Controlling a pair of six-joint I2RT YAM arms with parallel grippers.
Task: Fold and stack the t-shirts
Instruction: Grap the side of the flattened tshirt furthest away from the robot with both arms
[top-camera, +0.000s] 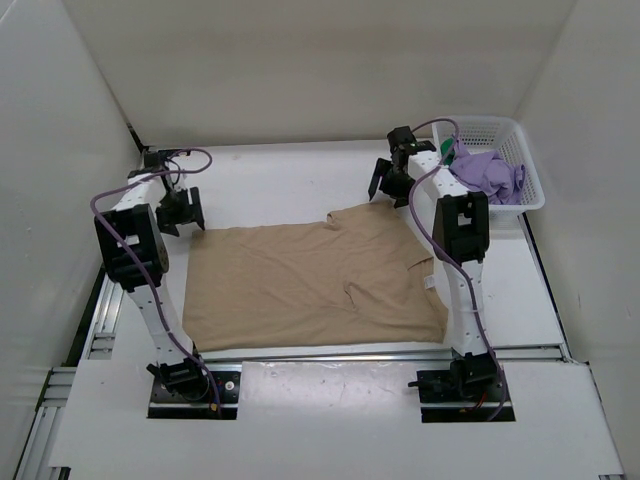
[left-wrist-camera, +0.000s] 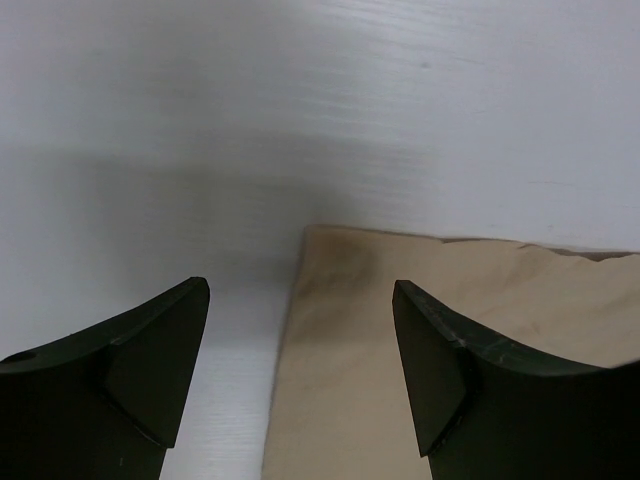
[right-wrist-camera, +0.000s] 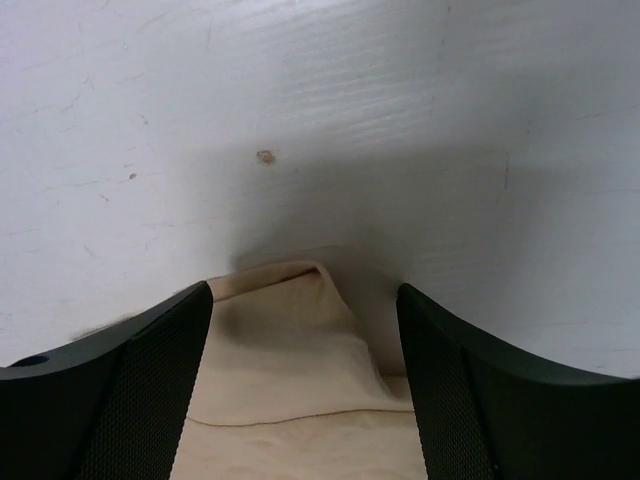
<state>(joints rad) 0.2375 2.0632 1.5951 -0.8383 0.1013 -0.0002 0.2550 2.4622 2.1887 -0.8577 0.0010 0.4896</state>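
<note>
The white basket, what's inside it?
A crumpled purple shirt lies in the basket, and a bit of green cloth peeks out beside it. Whatever lies under the purple shirt is hidden.

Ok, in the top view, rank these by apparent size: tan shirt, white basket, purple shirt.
1. Tan t-shirt: spread flat, by far the largest.
2. White lattice basket.
3. Purple t-shirt: smallest, but it is bunched up in the basket, so only its crumpled size shows.

Tan tee (top-camera: 300, 285) spread flat, centre; purple tee (top-camera: 490, 175) crumpled in basket (top-camera: 503, 125)
</note>
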